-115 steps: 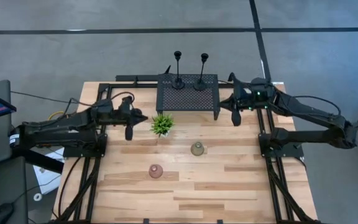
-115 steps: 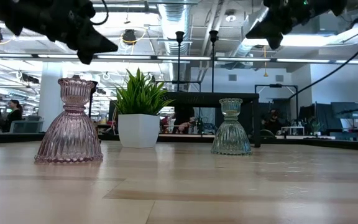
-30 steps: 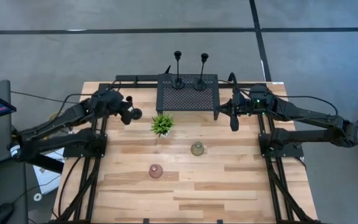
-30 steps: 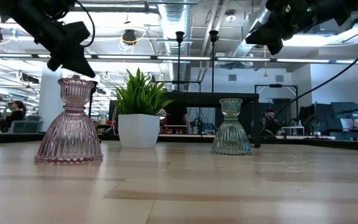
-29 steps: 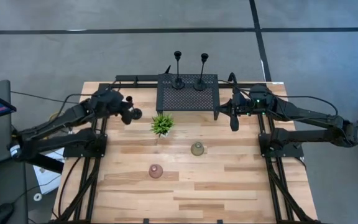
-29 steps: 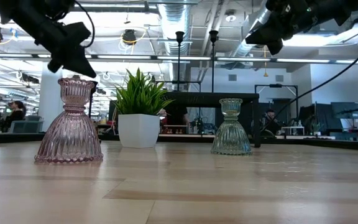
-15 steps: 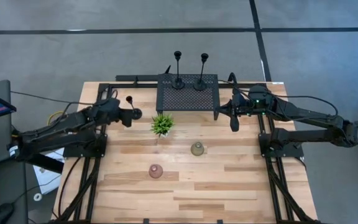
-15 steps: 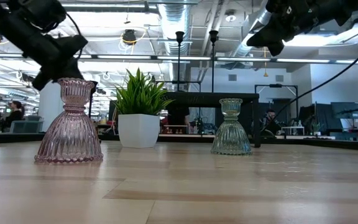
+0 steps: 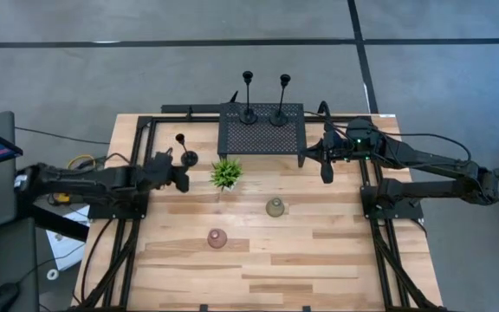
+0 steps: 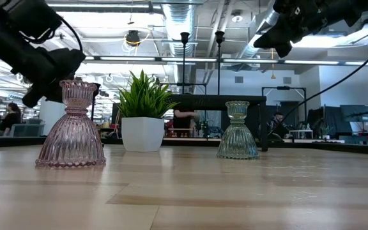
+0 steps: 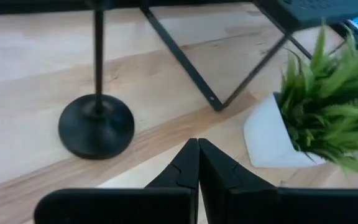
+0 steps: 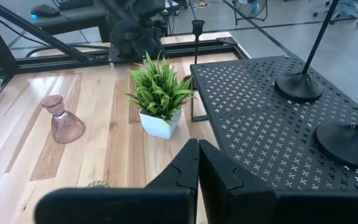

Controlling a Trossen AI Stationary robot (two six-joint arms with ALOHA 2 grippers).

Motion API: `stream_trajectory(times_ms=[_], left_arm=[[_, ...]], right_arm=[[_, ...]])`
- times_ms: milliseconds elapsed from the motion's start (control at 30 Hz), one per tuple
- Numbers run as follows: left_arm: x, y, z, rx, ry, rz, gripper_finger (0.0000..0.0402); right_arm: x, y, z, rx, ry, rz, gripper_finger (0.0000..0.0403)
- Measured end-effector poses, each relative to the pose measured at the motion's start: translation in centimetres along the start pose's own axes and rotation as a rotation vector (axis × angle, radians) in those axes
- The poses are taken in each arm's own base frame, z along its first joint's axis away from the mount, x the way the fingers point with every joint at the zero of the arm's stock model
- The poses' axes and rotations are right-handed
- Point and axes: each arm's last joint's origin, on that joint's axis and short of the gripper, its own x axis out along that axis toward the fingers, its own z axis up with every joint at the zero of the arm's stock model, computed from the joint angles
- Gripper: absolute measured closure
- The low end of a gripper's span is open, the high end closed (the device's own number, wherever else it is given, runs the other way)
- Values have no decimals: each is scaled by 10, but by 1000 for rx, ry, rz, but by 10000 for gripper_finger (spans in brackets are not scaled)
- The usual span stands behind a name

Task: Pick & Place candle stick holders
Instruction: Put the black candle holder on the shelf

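Observation:
One black candle stick holder [image 9: 186,157] stands on its round base on the table, left of the mesh rack [image 9: 262,130]; the left wrist view shows its base [image 11: 96,125]. Two more black holders [image 9: 249,113] [image 9: 279,116] stand on the rack. The greenish glass holder [image 9: 275,207] and the pinkish one [image 9: 217,238] rest on their wide bases mid-table. My left gripper [image 9: 182,180] is shut and empty, low, just near-side of the lone black holder. My right gripper [image 9: 325,170] hovers shut and empty at the rack's right end.
A small green potted plant [image 9: 226,173] stands between the lone black holder and the greenish glass, close to my left gripper's right. Black frame rails [image 9: 133,217] run along both table sides. Bare wood lies toward the near edge [image 9: 258,286].
My left gripper has sunk and drawn back toward its own base, away from the lone black holder, rolling as it went and staying shut. The holder has kept its place, upright. My right arm has kept still.

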Motion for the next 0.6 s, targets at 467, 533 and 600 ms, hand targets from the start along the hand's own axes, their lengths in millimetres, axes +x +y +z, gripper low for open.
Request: stream_trajectory(times_ms=[467, 533, 600], left_arm=[[1, -7, -25, 126, -166, 209, 395], [3, -6, -27, 146, -157, 226, 393], [5, -6, -28, 161, -156, 250, 389]], right_arm=[[0, 0, 0, -11, 3, -2, 403], [0, 0, 0, -10, 3, -1, 403], [0, 0, 0, -11, 2, -1, 403]])
